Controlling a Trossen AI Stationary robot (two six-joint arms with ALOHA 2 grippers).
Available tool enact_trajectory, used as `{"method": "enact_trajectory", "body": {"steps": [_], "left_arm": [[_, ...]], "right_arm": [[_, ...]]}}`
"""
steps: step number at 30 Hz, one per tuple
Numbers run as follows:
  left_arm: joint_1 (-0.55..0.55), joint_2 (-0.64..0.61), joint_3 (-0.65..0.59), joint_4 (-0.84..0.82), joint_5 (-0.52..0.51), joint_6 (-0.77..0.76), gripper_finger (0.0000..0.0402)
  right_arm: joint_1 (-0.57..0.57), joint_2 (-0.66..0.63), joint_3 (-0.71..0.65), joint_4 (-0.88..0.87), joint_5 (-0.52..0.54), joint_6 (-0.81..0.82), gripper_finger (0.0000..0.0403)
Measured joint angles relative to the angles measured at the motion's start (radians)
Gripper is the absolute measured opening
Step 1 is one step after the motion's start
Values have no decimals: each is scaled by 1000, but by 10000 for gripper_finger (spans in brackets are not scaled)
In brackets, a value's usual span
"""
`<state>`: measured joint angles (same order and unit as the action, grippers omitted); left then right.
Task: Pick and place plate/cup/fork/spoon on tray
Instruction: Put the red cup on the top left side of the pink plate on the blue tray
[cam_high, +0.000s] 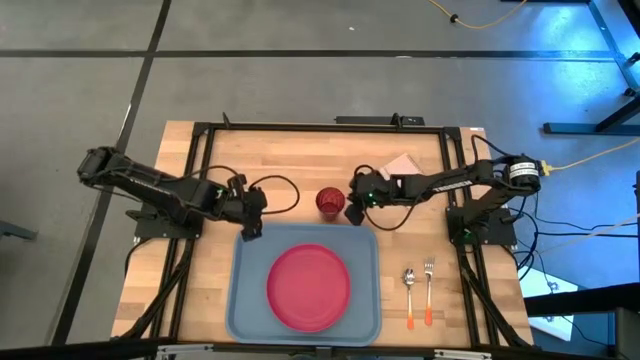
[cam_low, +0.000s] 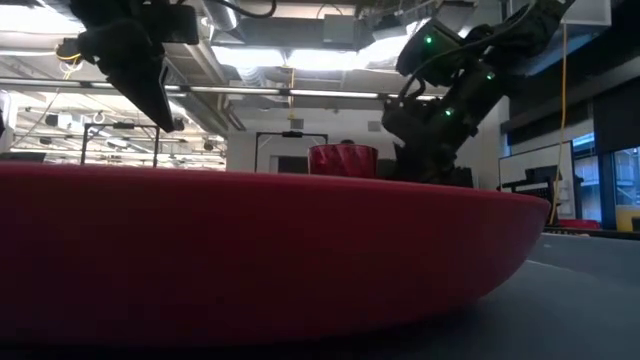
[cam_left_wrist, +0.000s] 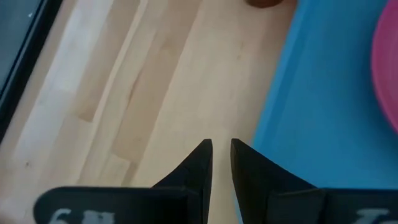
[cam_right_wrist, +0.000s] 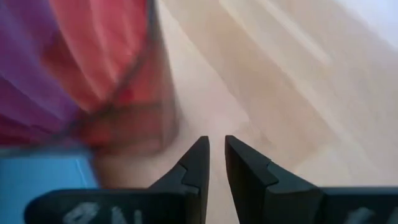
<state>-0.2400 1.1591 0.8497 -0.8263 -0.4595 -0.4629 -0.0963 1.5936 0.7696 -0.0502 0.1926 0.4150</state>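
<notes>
At centre left of the high view, the left gripper (cam_high: 250, 232) hung over the upper left corner of the tray (cam_high: 246, 310), its fingers (cam_left_wrist: 194, 167) nearly closed with only a thin slit between them, holding nothing. One tray lay at lower centre on the tabletop (cam_high: 190, 150), with one plate (cam_high: 309, 286) already resting flat in its middle. The plate looked like stiff, light plastic.

Just above the tray's upper edge stood one cup (cam_high: 329, 200), still on the bare wood. It seemed small, rigid and light, with textured sides, so a pinch across its rim or around its wall would likely serve best, and it could tip if nudged. The right gripper (cam_high: 356, 212) sat just beside the cup on its right, its fingers (cam_right_wrist: 196, 163) almost shut, gripping nothing; the wrist view showed the cup (cam_right_wrist: 109, 68) off to one side of them.

At lower right lay one spoon (cam_high: 408, 292) and one fork (cam_high: 428, 288), side by side on the wood, apart from the tray. Both looked thin, hard and low-lying, likely slippery at the metal; the orange handles seemed the better hold.
</notes>
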Motion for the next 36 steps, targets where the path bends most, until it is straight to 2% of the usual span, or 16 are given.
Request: {"method": "enact_trajectory", "body": {"steps": [6,13,23,36], "left_arm": [[-37,0,0,7,-36,-8,50],[-50,0,0,7,-74,-9,50],[-50,0,0,8,-76,-10,50],[-50,0,0,8,-77,-34,50]], "right_arm": [[15,3,0,-46,-139,22,57],[36,5,0,29,-144,-6,57],[34,5,0,137,-161,-36,57],[-17,5,-1,230,-161,-80,57]]}}
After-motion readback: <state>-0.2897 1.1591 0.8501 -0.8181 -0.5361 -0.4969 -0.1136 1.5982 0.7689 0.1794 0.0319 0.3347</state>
